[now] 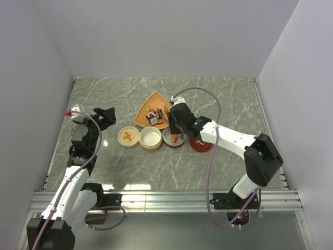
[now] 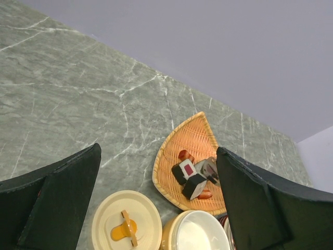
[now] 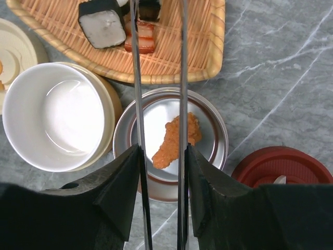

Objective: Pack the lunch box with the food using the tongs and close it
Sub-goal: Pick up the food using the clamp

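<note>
Presently the tongs (image 3: 182, 62) sit in the right gripper (image 3: 161, 172), whose two fingers press against the outer sides of the arms and pinch them between them. Both arms run parallel away from the gripper, crossing over the steel bowl (image 3: 218, 130) and on over the basket (image 3: 200, 36); their tips leave the top of the wrist view, so I cannot tell what they touch.

One orange piece (image 3: 174, 139) lies inside the steel bowl, mostly between the two arms as seen from the wrist, its upper end passing under the right-hand one. In the basket I note a black-and-white roll (image 3: 102, 23) and a red piece (image 3: 147, 44) just beside it.

The cream bowl (image 3: 57, 120) stands touching the steel bowl on one side, with nothing in it. Its cream lid (image 2: 143, 211) lies flat just beyond it, and the red lid (image 3: 281, 164) lies flat on the other side of the steel bowl. All four rest in a row on the marbled surface (image 1: 218, 99), near the basket.

The left gripper (image 1: 105, 113) hangs well apart from the row, jaws spread wide, holding nothing.
</note>
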Available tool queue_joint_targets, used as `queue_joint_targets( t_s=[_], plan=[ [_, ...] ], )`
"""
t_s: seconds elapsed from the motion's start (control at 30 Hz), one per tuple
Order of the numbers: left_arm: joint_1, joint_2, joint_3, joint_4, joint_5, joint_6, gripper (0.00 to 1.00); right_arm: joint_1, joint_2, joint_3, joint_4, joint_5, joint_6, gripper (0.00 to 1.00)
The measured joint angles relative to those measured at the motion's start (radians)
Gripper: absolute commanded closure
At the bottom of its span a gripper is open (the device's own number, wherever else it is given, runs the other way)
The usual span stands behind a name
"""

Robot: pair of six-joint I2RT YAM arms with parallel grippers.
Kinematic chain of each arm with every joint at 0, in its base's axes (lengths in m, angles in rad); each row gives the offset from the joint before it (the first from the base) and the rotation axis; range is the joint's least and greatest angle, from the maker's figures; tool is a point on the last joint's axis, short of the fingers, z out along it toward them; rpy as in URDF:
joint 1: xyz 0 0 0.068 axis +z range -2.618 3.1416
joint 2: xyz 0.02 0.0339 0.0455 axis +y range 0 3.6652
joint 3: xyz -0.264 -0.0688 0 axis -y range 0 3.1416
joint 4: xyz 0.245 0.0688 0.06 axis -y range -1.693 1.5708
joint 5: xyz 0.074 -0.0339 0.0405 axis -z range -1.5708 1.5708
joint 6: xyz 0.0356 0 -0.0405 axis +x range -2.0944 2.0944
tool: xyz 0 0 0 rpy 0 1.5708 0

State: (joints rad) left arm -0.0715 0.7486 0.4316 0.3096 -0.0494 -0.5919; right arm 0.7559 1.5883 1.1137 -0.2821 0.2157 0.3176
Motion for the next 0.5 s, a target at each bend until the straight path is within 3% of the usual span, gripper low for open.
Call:
queue_joint_targets(
  t_s=[0.27, 0.5],
  plan=[
    [0.000, 0.000, 0.000, 0.000, 0.000, 0.000, 0.00, -0.002, 0.032, 0.002, 0.001, -0.027, -0.002, 0.83],
    [0.000, 0.000, 0.000, 0.000, 0.000, 0.000, 0.00, -0.002, 0.031, 0.013, -0.003, -0.033, -0.001, 0.89]
  ],
)
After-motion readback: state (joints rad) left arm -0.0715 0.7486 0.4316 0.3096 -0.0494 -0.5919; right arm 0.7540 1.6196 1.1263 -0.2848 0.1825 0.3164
